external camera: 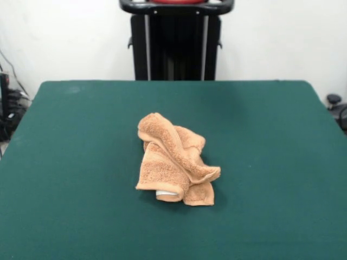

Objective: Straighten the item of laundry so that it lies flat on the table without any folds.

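An orange-tan terry towel, the item of laundry (pixel 174 161), lies crumpled in a heap near the middle of the dark green table (pixel 70 162). Its layers are folded over one another, with a thick rolled ridge running from the upper left to the lower right. A small white tag (pixel 166 193) peeks out under the heap's near edge. No gripper shows in the front view; the arm is drawn back out of the picture.
Green table surface surrounds the towel on all sides. Cables and dark equipment (pixel 8 111) sit beyond the table's left edge, and a dark object (pixel 336 105) beyond its right edge.
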